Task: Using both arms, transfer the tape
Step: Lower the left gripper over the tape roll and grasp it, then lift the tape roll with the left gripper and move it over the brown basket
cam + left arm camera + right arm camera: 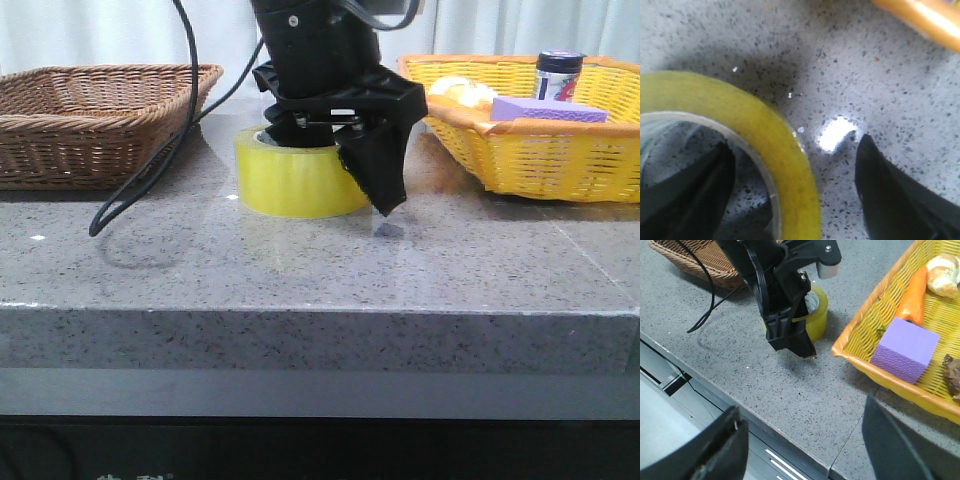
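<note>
The yellow tape (295, 180) stands flat on the grey stone table (300, 270), near the middle back. My left gripper (335, 175) is down over it and open. One finger (685, 190) is inside the core and the other finger (895, 200) is outside, so the jaws straddle the roll's wall (765, 130) without touching it. My right gripper (805, 445) is open and empty, high above the table's front edge, out of the front view. From there the tape (817, 317) and the left gripper (790, 335) show ahead.
A brown wicker basket (90, 110) stands at the back left. A yellow basket (540, 150) at the back right holds a purple block (545, 110), a dark bottle (558, 75) and a carrot (914, 295). A black cable (150, 170) trails over the table's left part.
</note>
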`<state>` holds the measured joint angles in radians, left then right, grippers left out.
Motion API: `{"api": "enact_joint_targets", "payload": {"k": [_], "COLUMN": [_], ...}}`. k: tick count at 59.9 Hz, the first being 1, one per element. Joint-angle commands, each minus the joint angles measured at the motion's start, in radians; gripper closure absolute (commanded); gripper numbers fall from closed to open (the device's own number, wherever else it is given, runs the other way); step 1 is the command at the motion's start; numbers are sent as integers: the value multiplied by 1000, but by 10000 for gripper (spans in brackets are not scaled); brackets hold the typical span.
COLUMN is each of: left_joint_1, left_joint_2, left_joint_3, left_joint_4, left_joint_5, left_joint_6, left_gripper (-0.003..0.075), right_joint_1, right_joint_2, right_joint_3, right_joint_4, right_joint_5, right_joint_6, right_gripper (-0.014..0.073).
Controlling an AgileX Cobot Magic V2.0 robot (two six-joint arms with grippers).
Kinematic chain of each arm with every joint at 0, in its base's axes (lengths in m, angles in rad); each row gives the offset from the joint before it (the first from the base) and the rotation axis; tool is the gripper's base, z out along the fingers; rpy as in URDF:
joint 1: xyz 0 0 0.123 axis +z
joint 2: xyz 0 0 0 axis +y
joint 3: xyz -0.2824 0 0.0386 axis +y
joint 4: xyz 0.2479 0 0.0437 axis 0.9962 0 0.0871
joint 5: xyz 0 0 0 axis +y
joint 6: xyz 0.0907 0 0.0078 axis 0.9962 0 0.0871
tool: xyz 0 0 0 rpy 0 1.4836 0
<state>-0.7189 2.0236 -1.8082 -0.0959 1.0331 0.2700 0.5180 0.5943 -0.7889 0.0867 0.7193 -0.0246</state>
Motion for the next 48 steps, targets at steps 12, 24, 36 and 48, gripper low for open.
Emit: {"api": "enact_joint_targets", "payload": {"k": [12,24,36,48], "left_joint_1": [-5,-5,-5,-3], "left_joint_2": [-58,-58,-58,-70], "left_joint_3": [-37,-37,-38,-69], "left_joint_4": [-10,-10,-4,63], "left_joint_5": [-16,-16,-14,20], "left_joint_6": [1,1,1,1], "left_gripper": [476,581,588,587], "right_joint_1": [0,0,0,0], "right_joint_2": [0,0,0,0], "right_joint_3": [-23,-23,-23,-23], "right_joint_4": [-3,-3,-3,-3], "right_joint_5": [-71,-71,-71,-71], "right_joint_6": [1,1,1,1], "right_gripper": [84,84,84,84]}}
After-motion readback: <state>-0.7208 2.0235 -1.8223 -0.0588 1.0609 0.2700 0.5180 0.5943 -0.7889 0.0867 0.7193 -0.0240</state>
